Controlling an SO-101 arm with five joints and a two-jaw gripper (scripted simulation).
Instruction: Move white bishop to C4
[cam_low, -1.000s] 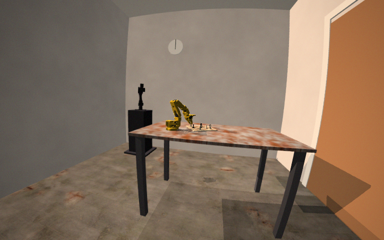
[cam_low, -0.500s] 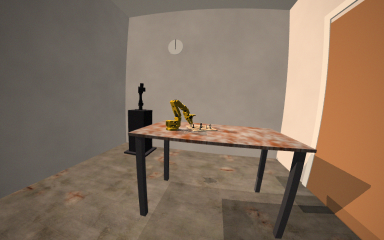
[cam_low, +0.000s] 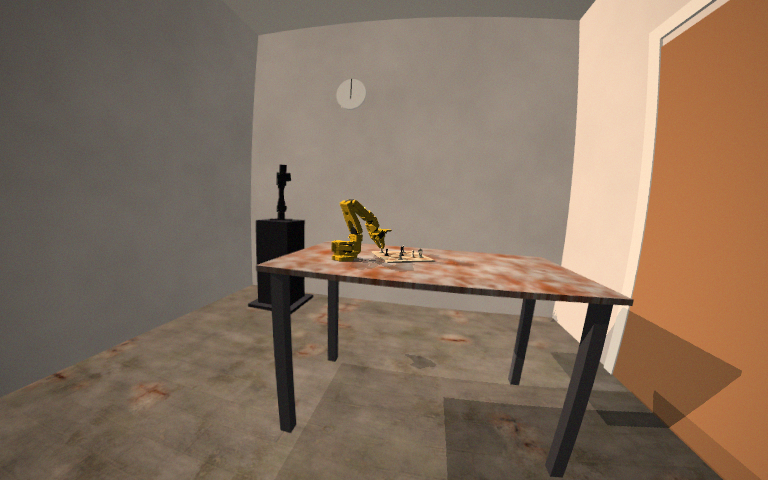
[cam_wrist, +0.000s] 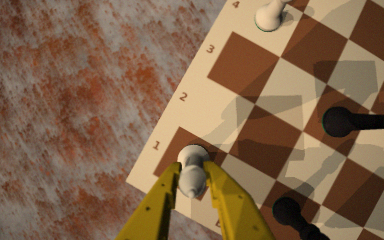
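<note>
While the rust-mottled tabletop carries the chessboard with my yellow arm bent over its near corner, I judge the task barely begun. My end effector is narrowed onto the white bishop, which stands on the dark corner square beside the 1 mark, not yet carried away. Carrying it to C4 and setting it upright remains; the other white piece and two black pieces stand apart.
</note>
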